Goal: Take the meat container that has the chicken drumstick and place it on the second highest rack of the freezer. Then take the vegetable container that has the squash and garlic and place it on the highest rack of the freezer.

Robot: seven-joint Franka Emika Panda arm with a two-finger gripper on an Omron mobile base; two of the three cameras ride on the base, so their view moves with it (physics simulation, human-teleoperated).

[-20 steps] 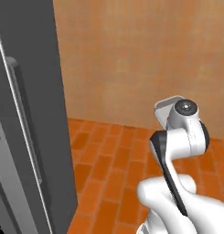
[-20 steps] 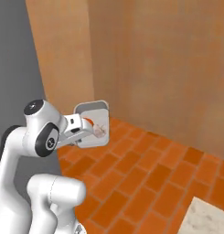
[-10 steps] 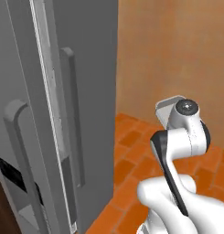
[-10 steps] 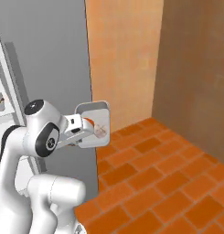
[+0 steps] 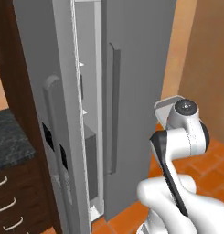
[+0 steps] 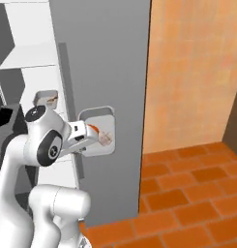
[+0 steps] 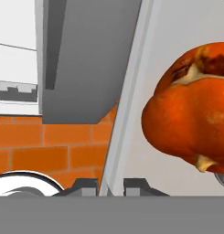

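- A dark brown wooden cabinet (image 5: 8, 192) with pale curved pulls stands at far left, topped by a speckled dark stone counter (image 5: 10, 141).
- Just right of it rises the freezer (image 5: 131, 91), smooth matte grey-silver, with long rounded vertical bar handles; one door stands ajar, showing a narrow slot of white wall and white shelf edges.
- In the right base view the freezer's interior is white, with flat white racks, and a small grey tray (image 6: 46, 98) with something orange in it rests on one rack at the left.
- The gripper (image 6: 83, 140) is clamped shut on the near rim of the vegetable container (image 6: 98, 116), a shallow grey rectangular tray with rounded corners, held roughly level in front of the grey door face.
- In the hand view the fingertips (image 7: 136, 186) pinch the thin grey rim, and the squash (image 7: 191, 105), a glossy, lumpy orange-red ball with pale patches, lies close inside the tray.
- To the right, the floor (image 6: 187, 184) is orange-red brick tile, and a flat, mottled tan wall (image 6: 187, 72) rises beyond.
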